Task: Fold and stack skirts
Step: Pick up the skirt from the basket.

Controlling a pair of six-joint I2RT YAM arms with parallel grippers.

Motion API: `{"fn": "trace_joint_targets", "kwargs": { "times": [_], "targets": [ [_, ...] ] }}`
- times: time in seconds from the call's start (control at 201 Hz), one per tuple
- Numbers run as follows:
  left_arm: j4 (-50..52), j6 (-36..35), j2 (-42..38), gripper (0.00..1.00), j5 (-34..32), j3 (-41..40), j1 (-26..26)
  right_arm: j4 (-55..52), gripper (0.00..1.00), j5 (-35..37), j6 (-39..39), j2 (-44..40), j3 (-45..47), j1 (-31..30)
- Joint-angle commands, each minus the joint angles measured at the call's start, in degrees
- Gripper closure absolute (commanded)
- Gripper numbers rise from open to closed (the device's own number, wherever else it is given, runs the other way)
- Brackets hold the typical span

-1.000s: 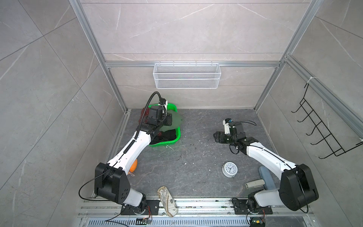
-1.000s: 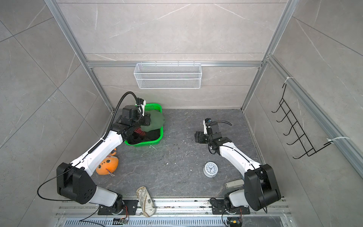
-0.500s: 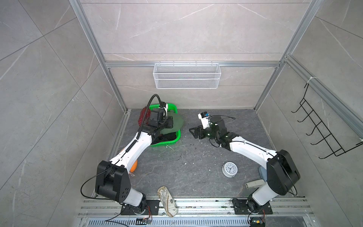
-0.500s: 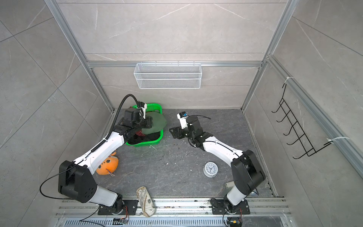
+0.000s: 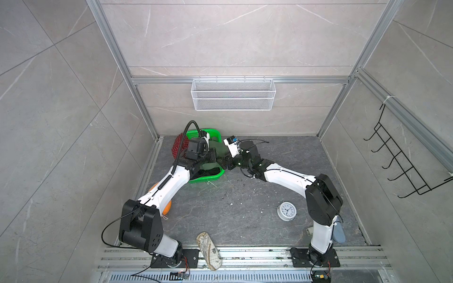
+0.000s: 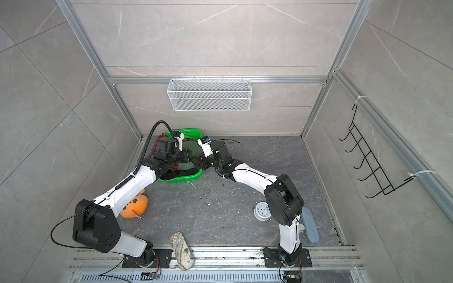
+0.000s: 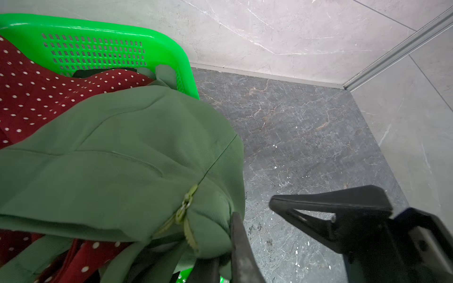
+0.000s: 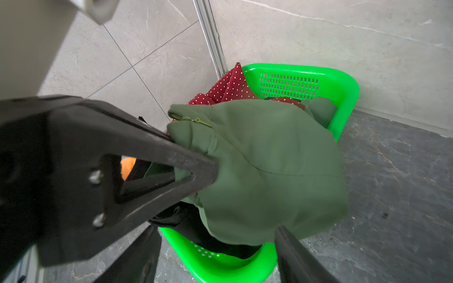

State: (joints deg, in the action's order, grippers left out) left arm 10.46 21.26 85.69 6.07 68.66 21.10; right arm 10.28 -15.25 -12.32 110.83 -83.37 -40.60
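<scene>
Left end effector (image 8: 196, 175): closed, pinching 1 corner of the dark green skirt (image 8: 269, 171) beside its zip.
Right end effector (image 8: 218, 235): wide open, 2 fingers still short of that skirt's hanging edge, not clamped.
Beneath both: green basket (image 8: 343, 93) holding the red polka-dot skirt (image 7: 36, 93) and the black skirt (image 8: 186, 224).

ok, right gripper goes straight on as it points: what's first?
The right gripper likely meets the dark green skirt, pinched up over the basket by the left gripper; depth unclear.
</scene>
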Motion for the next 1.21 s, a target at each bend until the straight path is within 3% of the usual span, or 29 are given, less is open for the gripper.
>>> {"fn": "trace_joint_targets", "kwargs": {
  "times": [0.0, 0.085, 0.179, 0.379, 0.648, 0.727, 1.201],
  "targets": [
    [-1.48, 1.97, -0.57, 0.90, 2.64, 0.84, 0.00, 1.50, 0.33, 0.67, 0.13, 2.65, -2.81, -0.09],
    [-1.49, 2.10, -0.72, 0.89, 2.64, 0.77, 0.01, 1.66, 0.40, 0.60, -0.27, 3.88, -4.00, -0.09],
    [-1.56, 2.26, -0.71, 0.88, 2.69, 0.68, 0.00, 1.50, 0.55, -0.16, -0.76, 5.32, -5.58, -0.10],
    [-1.14, 2.29, -1.18, 0.77, 1.99, 0.36, -0.42, 1.42, 1.00, 0.71, -1.24, 5.94, -6.58, -0.09],
    [0.00, 1.16, -6.94, 0.29, -4.83, -2.74, -2.71, 0.48, 1.00, 5.14, 0.82, 2.45, -5.92, 0.04],
    [0.17, 0.81, -9.92, 0.21, -7.05, -4.49, -3.88, 0.02, 1.00, 6.01, 1.24, 1.39, -6.22, 0.25],
    [0.97, 0.10, -22.91, 0.16, -13.18, -14.27, -8.79, -6.38, 1.00, 5.98, 3.58, -1.82, -17.83, 0.78]
  ]
}}
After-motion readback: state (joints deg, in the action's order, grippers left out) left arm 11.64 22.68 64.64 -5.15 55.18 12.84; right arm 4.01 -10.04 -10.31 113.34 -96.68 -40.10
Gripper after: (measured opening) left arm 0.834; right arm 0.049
